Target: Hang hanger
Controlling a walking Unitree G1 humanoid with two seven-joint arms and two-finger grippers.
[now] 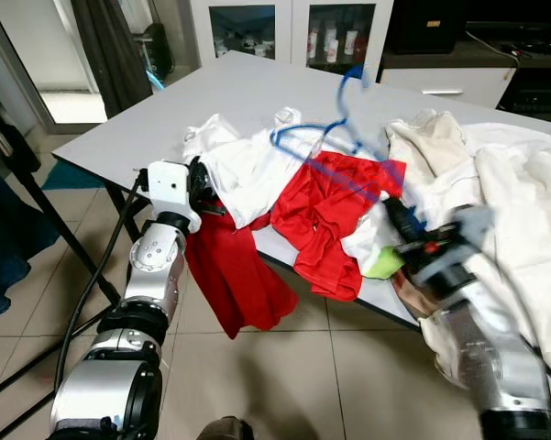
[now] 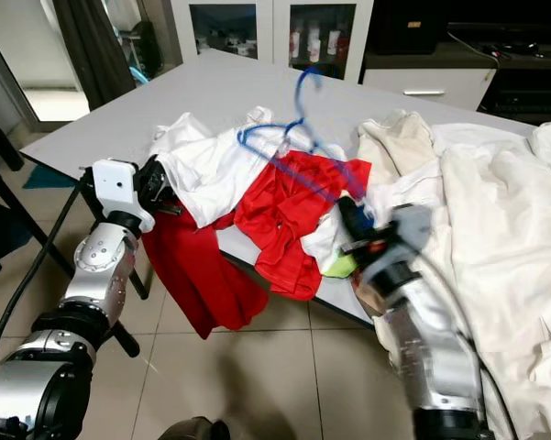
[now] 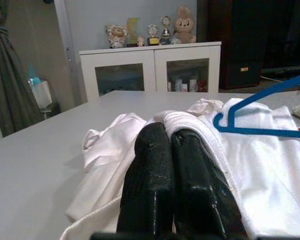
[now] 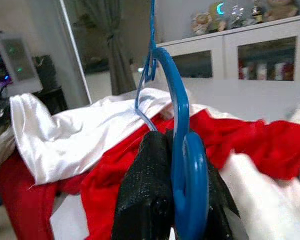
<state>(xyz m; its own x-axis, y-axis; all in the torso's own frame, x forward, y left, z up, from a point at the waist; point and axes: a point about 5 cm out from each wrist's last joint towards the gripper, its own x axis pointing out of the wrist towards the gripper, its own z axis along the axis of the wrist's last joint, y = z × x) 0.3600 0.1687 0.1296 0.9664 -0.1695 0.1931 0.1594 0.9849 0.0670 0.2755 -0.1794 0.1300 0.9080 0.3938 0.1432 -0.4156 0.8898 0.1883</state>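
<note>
Table [image 1: 202, 101]: grey top, standing before a white cabinet [image 1: 284, 27] with glass doors; clothes heaped along its near edge and right side
Hanger [image 1: 335, 128]: blue plastic, lifted above the clothes, hook uppermost and tilted towards the cabinet; its lower end runs down to the right gripper; blurred in the head views
Right gripper [image 4: 177, 165]: fingers pressed together on the hanger's thick blue end, which sits between them in the wrist view; the gripper is over the table's near edge, just to the right of the red shirt
Right arm [image 1: 481, 353]: silver, reaching up from the lower right, blurred
Left gripper [image 3: 172, 165]: both black fingers side by side with no gap, tips touching the folded edge of the white shirt; I cannot tell whether any cloth is pinched between them
Left arm [image 1: 151, 275]: silver, raised at the table's left near corner, a black cable trailing from it
White shirt [image 1: 247, 165]: crumpled on the table just beside the left gripper, partly under the hanger
Red shirt [image 1: 335, 206]: spread in the middle of the pile, its hem over the table edge
Red cloth [image 1: 234, 275]: hangs off the edge below the left gripper towards the tiled floor
White pile [image 1: 513, 202]: sheets or garments covering the table's right end
Green item [image 1: 385, 264]: small, bright, just beside the right gripper; too blurred to identify
Cabinet top: small figurines [image 3: 154, 31] in a row
</note>
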